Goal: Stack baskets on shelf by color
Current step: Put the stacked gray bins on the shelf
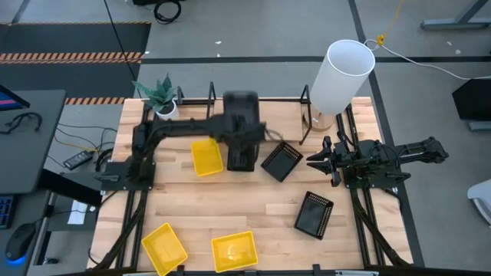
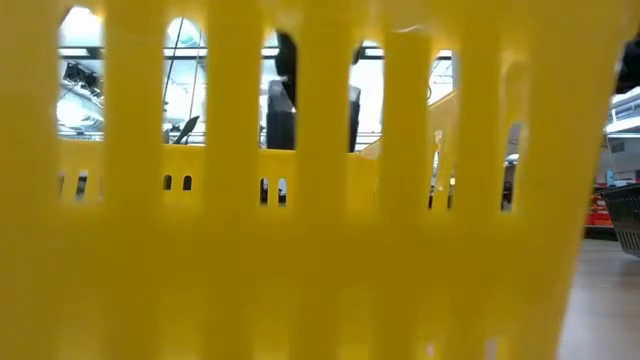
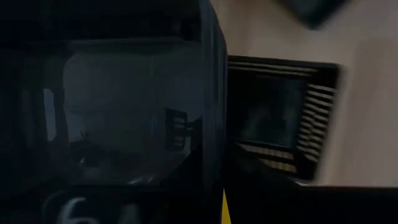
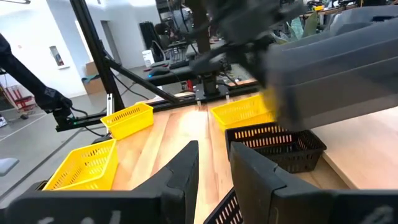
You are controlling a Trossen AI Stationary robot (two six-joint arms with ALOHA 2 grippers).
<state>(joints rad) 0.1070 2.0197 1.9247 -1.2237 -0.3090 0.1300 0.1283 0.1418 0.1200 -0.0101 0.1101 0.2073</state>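
Wooden table (image 1: 253,211), left end effector (image 1: 239,161) pinching dark grey basket (image 1: 242,115), yellow basket (image 1: 206,156) just beside, right end effector (image 1: 321,161) slightly spread

1. The wooden counter (image 1: 253,207) holds the baskets.
2. Two yellow baskets (image 1: 163,247) (image 1: 234,251) sit at its front edge.
3. Another yellow basket (image 1: 206,157) lies near the middle.
4. Two black baskets (image 1: 281,161) (image 1: 314,215) lie toward the right.
5. A small plant (image 1: 162,97) and a white cylinder (image 1: 340,77) stand at the back.

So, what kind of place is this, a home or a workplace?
Most likely a robotics lab or workshop. The wooden table stands on a grey floor with striped hazard tape, cables run across the floor, and the right wrist view shows metal frames and equipment behind.
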